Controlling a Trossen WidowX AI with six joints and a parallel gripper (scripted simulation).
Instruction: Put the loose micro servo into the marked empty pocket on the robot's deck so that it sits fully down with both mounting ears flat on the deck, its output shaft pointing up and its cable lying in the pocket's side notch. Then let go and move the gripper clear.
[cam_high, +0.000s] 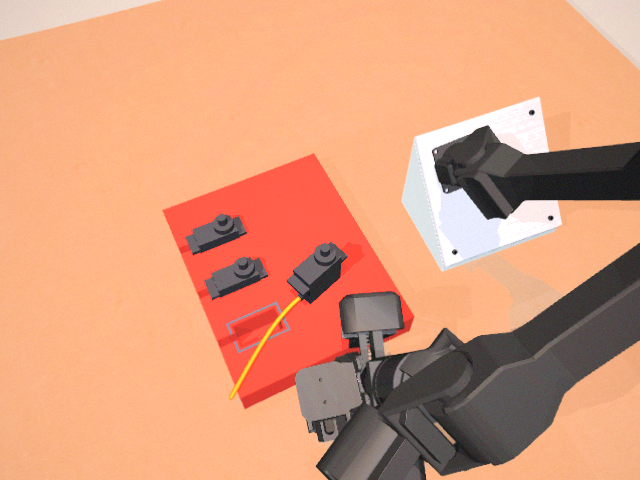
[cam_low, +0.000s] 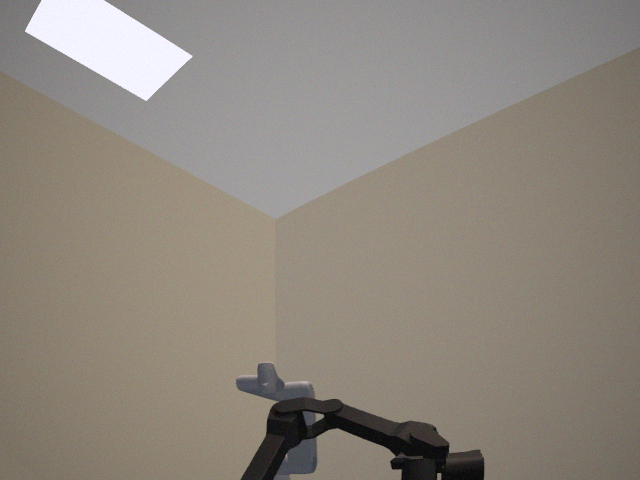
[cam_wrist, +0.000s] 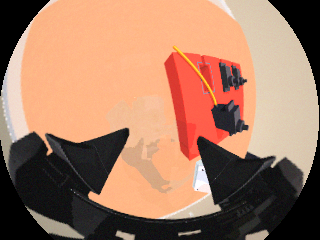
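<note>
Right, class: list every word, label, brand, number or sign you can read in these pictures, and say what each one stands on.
None can be read.
White box: faint grey marks on its top face, too blurred to tell whether they are text.
Red deck: only a grey outline around the empty pocket, no lettering.
Servos and gripper: no visible markings.

The arm (cam_high: 516, 382) reached in, bent at its elbow, its gripper (cam_wrist: 160, 154) wide open, holding nothing.
</note>
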